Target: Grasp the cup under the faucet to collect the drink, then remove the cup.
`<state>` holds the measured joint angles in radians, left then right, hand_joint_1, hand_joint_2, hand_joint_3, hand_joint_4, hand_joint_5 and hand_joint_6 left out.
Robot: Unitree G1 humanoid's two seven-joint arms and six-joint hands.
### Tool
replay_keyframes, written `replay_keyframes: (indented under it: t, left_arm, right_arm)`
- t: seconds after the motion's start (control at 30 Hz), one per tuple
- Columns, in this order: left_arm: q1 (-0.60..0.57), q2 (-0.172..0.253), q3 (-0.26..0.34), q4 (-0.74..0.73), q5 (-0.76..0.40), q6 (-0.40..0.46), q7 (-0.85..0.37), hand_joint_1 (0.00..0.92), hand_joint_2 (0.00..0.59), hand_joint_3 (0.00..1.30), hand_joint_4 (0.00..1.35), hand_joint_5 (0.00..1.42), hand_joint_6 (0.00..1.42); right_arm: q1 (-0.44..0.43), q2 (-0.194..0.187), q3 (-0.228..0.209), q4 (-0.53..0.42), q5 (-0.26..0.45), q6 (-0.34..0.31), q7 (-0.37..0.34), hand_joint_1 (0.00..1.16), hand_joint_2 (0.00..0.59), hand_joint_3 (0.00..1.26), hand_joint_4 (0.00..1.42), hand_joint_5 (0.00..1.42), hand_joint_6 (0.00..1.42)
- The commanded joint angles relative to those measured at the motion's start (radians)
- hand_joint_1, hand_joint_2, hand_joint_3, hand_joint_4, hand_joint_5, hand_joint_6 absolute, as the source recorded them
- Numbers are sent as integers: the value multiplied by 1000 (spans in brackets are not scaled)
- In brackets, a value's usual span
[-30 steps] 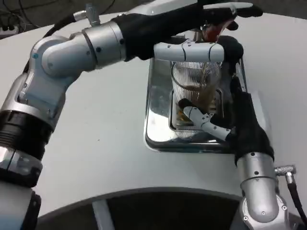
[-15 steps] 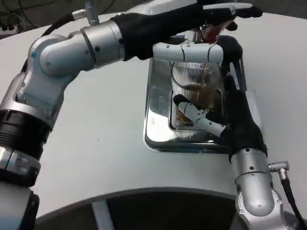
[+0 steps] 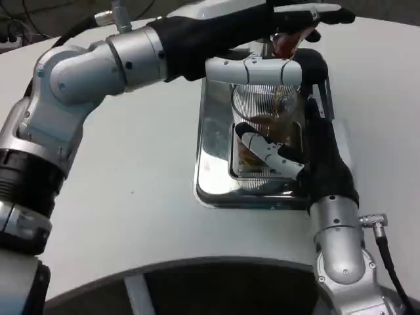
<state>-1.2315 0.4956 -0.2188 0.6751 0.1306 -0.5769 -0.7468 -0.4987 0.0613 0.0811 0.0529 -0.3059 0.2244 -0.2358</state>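
Clear ribbed plastic: the cup [image 3: 266, 125] is not yet gripped by the right hand [image 3: 289, 111], fingers open around its wall, over the steel drip tray [image 3: 213, 164].
Left hand [image 3: 298, 16]: rests on the dispenser's tap above the cup; whether it grips cannot be told.
Drink: brown liquid [image 3: 275, 128] pools in the cup.
Change: over the last second the right forearm has crept left, cup barely shifted.
Meaning: probably collecting still underway; removal remains.
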Motion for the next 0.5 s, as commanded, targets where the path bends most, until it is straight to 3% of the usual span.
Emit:
replay_keyframes:
  t: [0.03,0.5]
  left_arm:
    - [17,23,-28,18,41,11,-47,0,156,121,42,156,144]
    - [13,26,-31,31,43,5,-53,0,157,121,52,159,155]
  right_arm:
    - [-15,10,-4,30,15,-18,-9,796,199,0,0,0,0]
    - [-35,18,7,79,12,-38,-36,797,201,0,0,1,0]
